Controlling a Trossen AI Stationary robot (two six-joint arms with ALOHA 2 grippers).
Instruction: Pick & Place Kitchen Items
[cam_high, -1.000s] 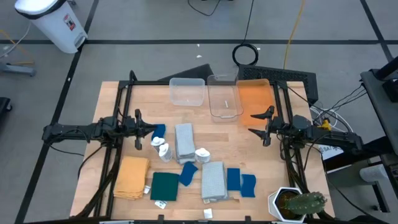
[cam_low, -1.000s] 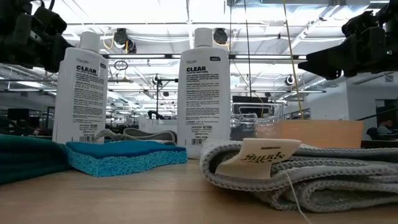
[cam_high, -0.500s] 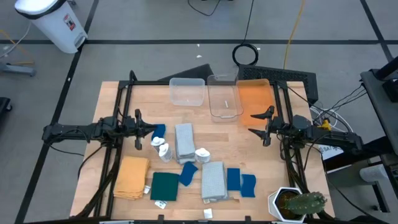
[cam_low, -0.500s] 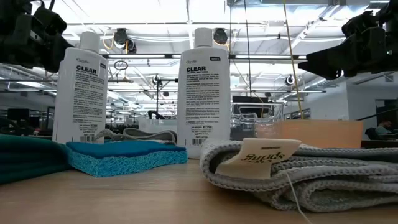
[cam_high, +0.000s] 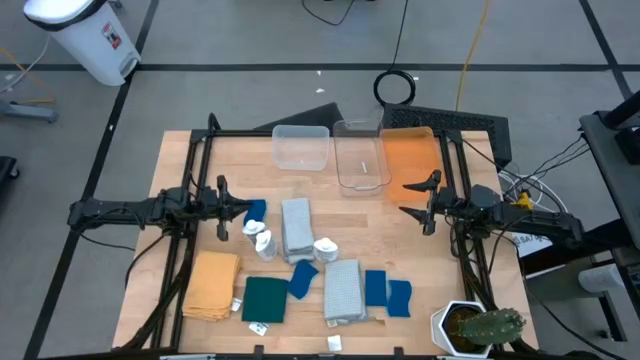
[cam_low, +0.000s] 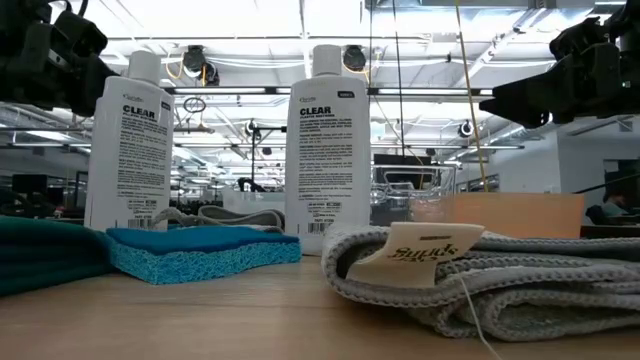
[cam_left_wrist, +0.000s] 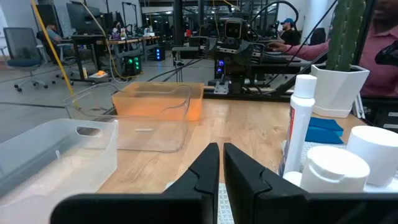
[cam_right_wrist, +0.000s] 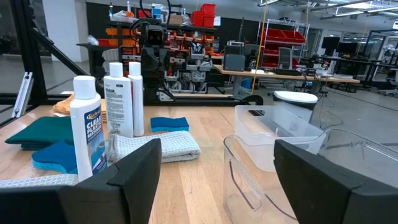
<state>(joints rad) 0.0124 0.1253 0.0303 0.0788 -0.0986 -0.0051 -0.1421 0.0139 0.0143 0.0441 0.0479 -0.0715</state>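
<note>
Left hand (cam_high: 236, 207) hovers at your bench's (cam_high: 420, 260) left side, fingers pressed together, gripping nothing. Right hand (cam_high: 415, 203) hovers at the right side by the orange tray (cam_high: 408, 160), fingers spread wide, empty. White bottles (cam_high: 263, 240) stand upright mid-bench. Grey folded cloths (cam_high: 297, 226) lie with long axes running front to back; mustard-yellow cloth (cam_high: 211, 284) and dark green cloth (cam_high: 265, 299) sit front left, blue sponges scattered near them. Clear plastic bins (cam_high: 302, 148) and tray hold nothing.
</note>
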